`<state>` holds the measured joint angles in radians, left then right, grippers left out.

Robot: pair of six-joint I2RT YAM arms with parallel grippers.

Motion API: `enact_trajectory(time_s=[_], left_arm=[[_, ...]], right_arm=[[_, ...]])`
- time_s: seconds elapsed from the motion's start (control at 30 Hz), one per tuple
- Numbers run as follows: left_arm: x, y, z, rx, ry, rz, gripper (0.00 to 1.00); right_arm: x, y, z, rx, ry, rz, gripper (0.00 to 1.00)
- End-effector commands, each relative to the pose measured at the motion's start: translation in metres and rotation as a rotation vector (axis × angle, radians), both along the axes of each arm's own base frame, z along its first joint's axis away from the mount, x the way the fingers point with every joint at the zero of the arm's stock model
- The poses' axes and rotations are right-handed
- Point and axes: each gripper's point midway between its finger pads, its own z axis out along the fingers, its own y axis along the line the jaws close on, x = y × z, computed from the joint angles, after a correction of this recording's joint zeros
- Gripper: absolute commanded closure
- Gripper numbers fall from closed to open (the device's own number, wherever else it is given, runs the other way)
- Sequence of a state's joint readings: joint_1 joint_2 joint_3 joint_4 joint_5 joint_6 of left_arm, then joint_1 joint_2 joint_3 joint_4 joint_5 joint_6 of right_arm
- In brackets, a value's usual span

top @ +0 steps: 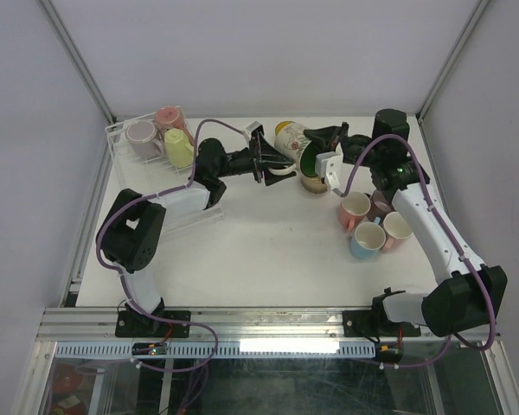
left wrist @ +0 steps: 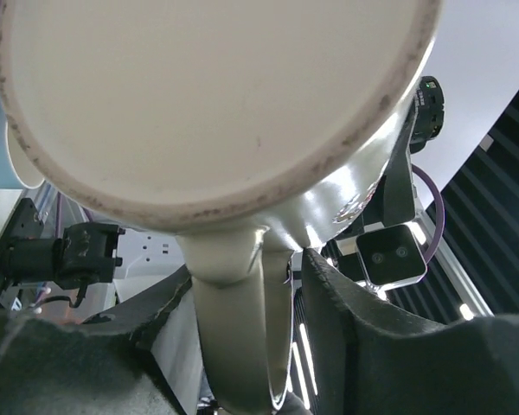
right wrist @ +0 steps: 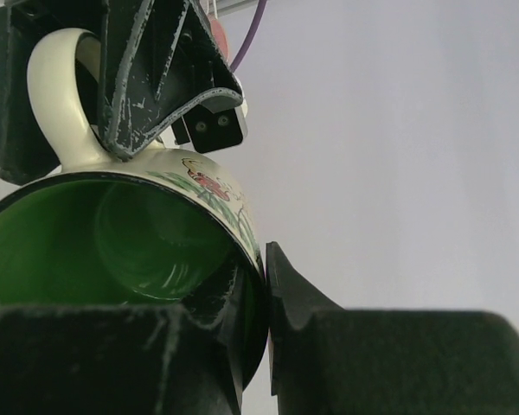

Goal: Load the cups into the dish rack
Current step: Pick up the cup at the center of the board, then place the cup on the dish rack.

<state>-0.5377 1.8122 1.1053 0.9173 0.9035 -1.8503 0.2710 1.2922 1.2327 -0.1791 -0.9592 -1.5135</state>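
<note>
A cream cup (top: 290, 137) with a flower print and a green inside (right wrist: 112, 242) hangs tilted in the air above the table's back middle, held between both arms. My right gripper (top: 313, 138) (right wrist: 261, 285) is shut on its rim, one finger inside and one outside. My left gripper (top: 266, 164) (left wrist: 242, 270) is closing round the cup's handle (left wrist: 233, 337), under the pale base (left wrist: 216, 104). The clear dish rack (top: 121, 131) at the back left holds a lilac cup (top: 141, 137), a pink cup (top: 169, 117) and a yellow cup (top: 179, 147).
A beige cup (top: 314, 183) stands on the table just below the held one. Further right stand a pink cup (top: 355, 208), a mauve cup (top: 381, 202), a light blue cup (top: 367, 239) and a cream cup (top: 398, 230). White walls close in the table.
</note>
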Motion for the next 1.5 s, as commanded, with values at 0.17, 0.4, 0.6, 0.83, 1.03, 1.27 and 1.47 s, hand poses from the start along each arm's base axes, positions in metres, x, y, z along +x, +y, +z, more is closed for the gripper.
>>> enact_trajectory(time_s=[0.17,0.4,0.6,0.83,1.03,1.27,1.47], left_arm=[[-0.009,0.0,0.034,-0.096,-0.114,-0.028,1.0],[-0.01,0.007,0.046,-0.169,-0.144,0.017,1.0],[-0.009,0.019,0.055,-0.211,-0.196,0.084,1.0],[0.001,0.04,0.057,-0.215,-0.252,0.199,1.0],[0.013,0.058,0.052,-0.193,-0.287,0.299,1.0],[0.02,0.074,0.055,-0.146,-0.329,0.372,1.0],[0.028,0.092,0.051,-0.005,-0.364,0.443,1.0]], right_arm=[[-0.033,0.004,0.071,0.068,-0.268,0.071,1.0],[-0.032,0.001,0.065,0.08,-0.256,0.039,0.67],[-0.031,-0.005,0.061,0.095,-0.218,-0.002,0.29],[-0.036,-0.01,0.046,0.085,-0.151,-0.032,0.15],[-0.039,-0.016,0.039,0.123,-0.033,-0.082,0.14],[-0.033,-0.021,0.036,0.249,0.159,-0.158,0.14],[-0.016,-0.021,0.025,0.404,0.489,-0.236,0.12]])
